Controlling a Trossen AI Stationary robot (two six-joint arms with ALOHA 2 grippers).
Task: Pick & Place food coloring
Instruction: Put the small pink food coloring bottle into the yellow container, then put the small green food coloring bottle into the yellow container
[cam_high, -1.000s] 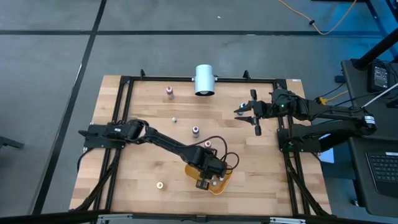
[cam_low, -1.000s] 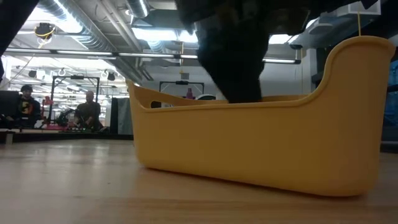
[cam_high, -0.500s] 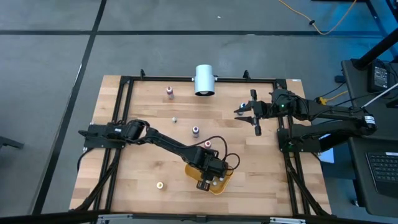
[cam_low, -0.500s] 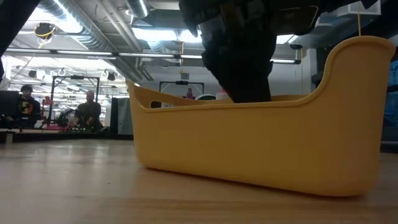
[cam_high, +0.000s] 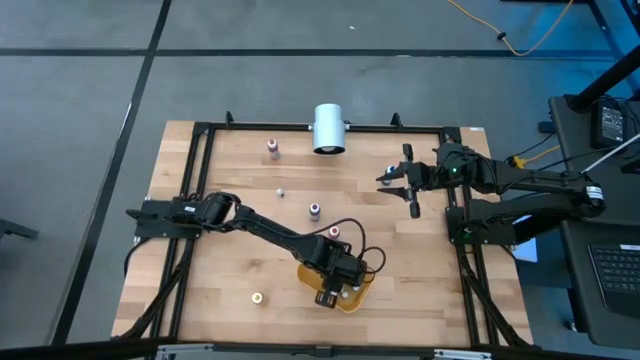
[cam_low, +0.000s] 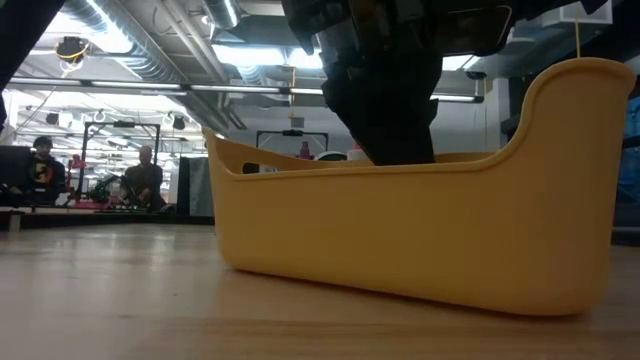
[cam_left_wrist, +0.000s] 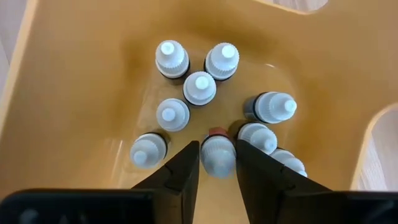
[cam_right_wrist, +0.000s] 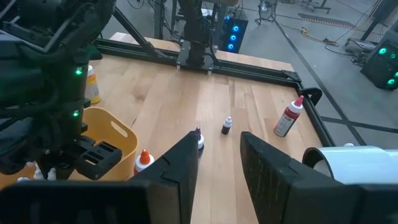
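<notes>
Crowding is shaping the scene inside the orange tray (cam_high: 362, 290), which is sitting at about five o'clock on the worktop (cam_high: 200, 270). The left end effector (cam_high: 335, 292) is reaching down into it over the tall tray wall. Nine food coloring bottles (cam_left_wrist: 199, 88) are standing in the tray, all pale-topped when viewed from above. One of them, a white-capped bottle (cam_left_wrist: 217, 155) with red below the cap, is sitting right inside the left end effector, but I cannot tell whether it is being pinched or only flanked. Two neighbours are pressing close at its three o'clock side and another is standing just beside it at nine o'clock, so little free room is showing around it. Out on the bare wood, six loose bottles (cam_high: 314, 209) are standing well apart: one pink at eleven o'clock, one tiny whitish and one dark near the centre, one orange-topped just beside the tray, one yellowish at seven o'clock, and a bluish one near the right end effector (cam_right_wrist: 217, 140). That one is waiting at two o'clock, spread, with nothing in it. One white cylinder (cam_high: 328, 128) is lying at twelve o'clock against the frame.
</notes>
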